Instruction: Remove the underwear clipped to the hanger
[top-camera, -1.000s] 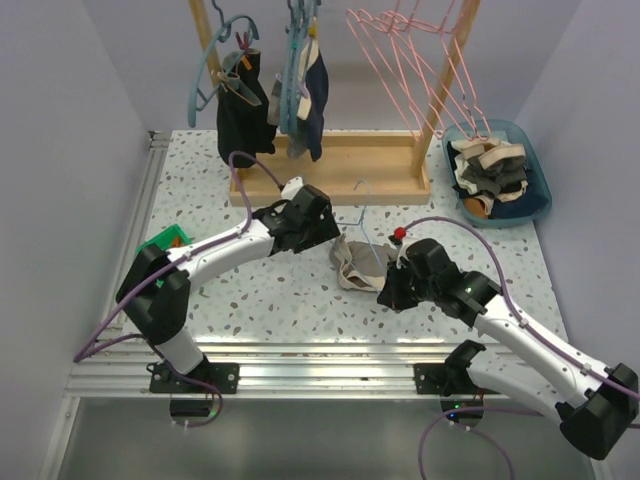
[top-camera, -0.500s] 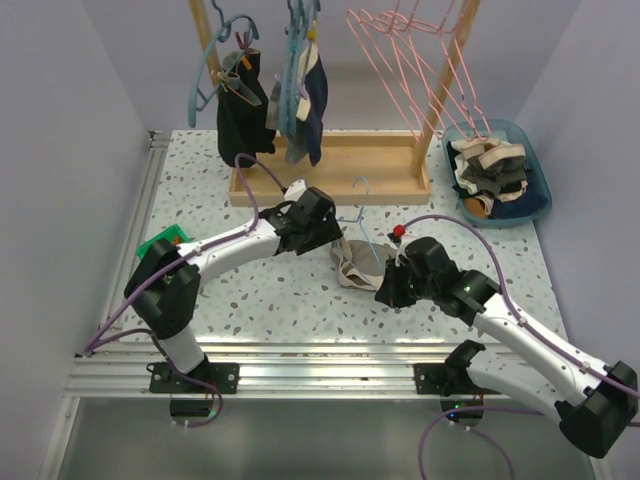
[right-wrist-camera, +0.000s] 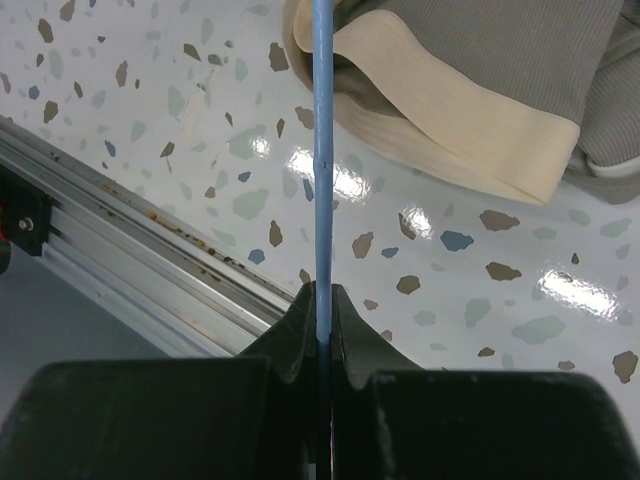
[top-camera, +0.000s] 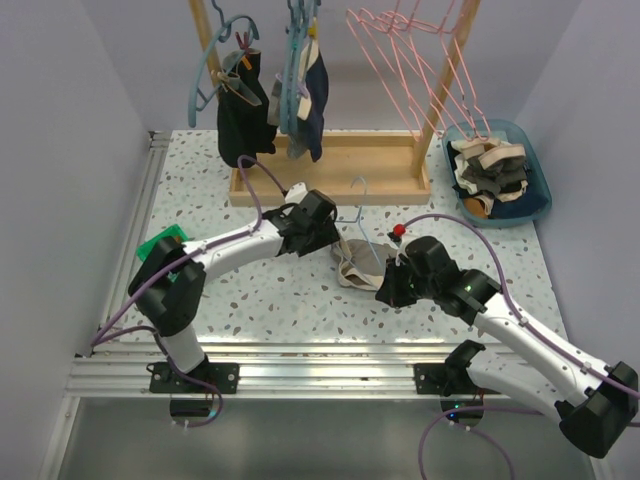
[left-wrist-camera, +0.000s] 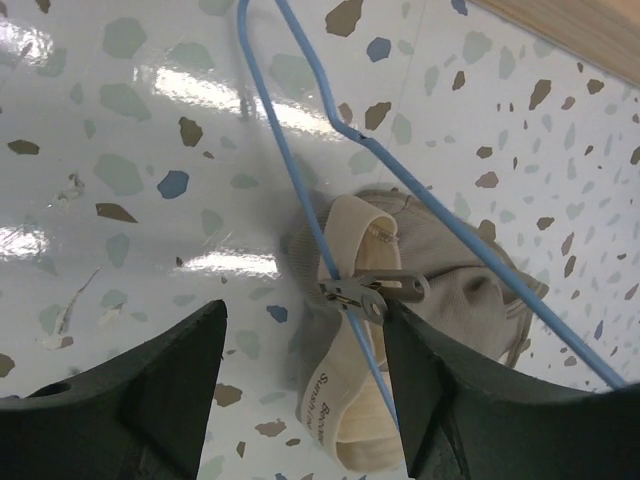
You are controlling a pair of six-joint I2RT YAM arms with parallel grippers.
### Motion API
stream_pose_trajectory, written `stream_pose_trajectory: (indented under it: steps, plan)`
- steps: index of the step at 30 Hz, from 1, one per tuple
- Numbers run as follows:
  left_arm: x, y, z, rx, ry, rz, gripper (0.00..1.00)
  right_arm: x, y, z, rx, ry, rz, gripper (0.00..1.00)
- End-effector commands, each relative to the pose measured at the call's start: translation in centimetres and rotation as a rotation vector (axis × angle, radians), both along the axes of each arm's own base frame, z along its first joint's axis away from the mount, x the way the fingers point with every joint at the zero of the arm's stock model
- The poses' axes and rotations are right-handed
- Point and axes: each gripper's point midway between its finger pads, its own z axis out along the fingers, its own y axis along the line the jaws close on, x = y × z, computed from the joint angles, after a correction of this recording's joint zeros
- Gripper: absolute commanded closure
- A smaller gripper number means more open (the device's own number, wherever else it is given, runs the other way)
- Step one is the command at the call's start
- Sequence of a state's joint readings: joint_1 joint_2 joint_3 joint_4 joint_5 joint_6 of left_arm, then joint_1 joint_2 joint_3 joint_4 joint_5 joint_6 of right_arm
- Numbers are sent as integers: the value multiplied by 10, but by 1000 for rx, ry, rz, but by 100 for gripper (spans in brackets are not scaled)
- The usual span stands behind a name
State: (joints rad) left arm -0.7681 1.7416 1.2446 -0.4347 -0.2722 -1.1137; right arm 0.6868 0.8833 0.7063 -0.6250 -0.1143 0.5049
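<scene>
With the right gripper [right-wrist-camera: 322, 295] still pinching the blue wire hanger [right-wrist-camera: 320, 150], the left gripper [left-wrist-camera: 302, 312] has edged in, fingers [left-wrist-camera: 170, 400] spread astride the metal clip [left-wrist-camera: 370, 292] holding the beige underwear [left-wrist-camera: 340, 420]: unclipping looks imminent.

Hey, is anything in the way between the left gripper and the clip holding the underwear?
Nothing visible does. The left gripper is open, with the clip just ahead of its fingers, sitting on the blue hanger wire over the underwear. The right gripper pinches that wire.
</scene>
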Motion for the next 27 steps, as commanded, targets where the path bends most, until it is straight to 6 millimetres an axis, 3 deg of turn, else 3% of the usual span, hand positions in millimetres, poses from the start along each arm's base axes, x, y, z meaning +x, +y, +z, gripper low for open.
stream_pose_trajectory:
  steps: [1,7,15,21,27]
  plan:
    - [-7,22,0,30,-12,57,33,14,3,23,28,-88,-18,100]
    - [-23,39,-7,21,6,90,35,17,-7,21,-3,-93,-64,100]
    - [-41,33,-14,-112,46,110,33,14,-8,14,-28,-73,-56,100]
    - [-34,13,7,-269,-2,113,19,10,-4,11,-34,-60,5,100]
    - [-9,-11,50,-375,-72,120,6,8,-7,11,-43,-64,9,100]
